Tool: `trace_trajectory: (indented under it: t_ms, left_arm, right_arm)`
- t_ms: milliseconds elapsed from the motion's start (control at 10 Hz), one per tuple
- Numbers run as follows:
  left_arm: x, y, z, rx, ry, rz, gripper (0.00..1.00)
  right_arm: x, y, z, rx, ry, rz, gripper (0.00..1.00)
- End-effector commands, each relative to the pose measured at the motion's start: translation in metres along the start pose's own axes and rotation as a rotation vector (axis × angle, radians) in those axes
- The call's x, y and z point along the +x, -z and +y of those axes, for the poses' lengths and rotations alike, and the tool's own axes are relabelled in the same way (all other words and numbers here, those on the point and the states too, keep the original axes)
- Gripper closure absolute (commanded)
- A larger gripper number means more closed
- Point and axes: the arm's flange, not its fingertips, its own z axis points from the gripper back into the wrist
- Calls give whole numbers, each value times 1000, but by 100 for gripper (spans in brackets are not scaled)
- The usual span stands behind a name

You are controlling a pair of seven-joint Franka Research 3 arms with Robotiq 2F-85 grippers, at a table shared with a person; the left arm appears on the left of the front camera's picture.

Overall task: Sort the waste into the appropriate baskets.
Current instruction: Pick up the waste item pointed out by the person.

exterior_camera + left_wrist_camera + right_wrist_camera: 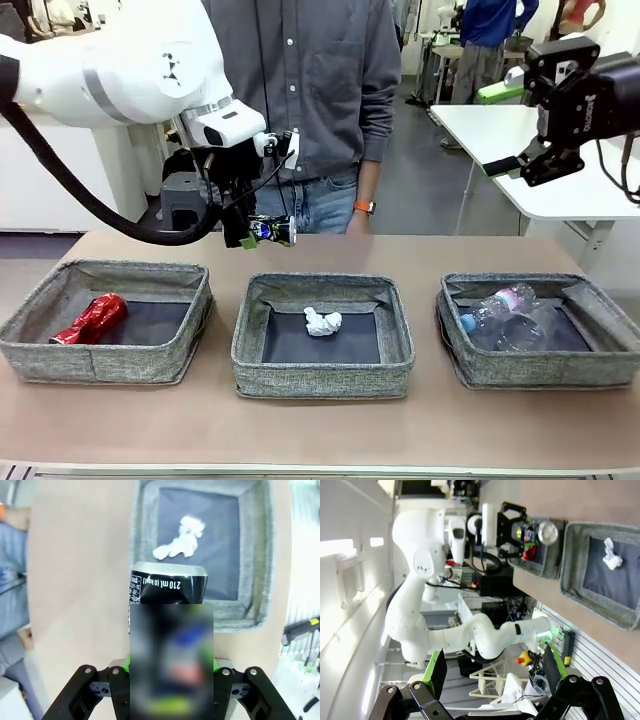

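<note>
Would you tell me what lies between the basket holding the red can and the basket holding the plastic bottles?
The middle basket sits between the left basket and right basket, holding the white paper ball, as the front view shows.

Dark can (271, 231) held sideways above table, red can (92, 319) left basket (105, 322), paper ball (322, 321) middle, bottles (505, 310) right.

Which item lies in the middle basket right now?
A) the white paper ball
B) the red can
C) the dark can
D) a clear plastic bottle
A: the front view shows the white paper ball on the dark floor of the middle basket, while the left pincer holds the dark can above the table.
</note>
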Motion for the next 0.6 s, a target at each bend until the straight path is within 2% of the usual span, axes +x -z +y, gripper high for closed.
trace_trajectory:
  t_ms: [0, 100, 200, 500]
  left_arm:
    - [-15, -1, -17, 18, 98, -64, 100]
    - [-25, -1, -15, 14, 117, -102, 100]
    - [5, -1, -12, 5, 45, -8, 100]
    - [5, -1, -12, 5, 45, -8, 100]
  right_arm:
    - [1, -1, 3, 13, -7, -1, 0]
    - [1, -1, 3, 13, -7, -1, 0]
    - [1, -1, 3, 13, -7, -1, 0]
    - [1, -1, 3, 13, -7, -1, 0]
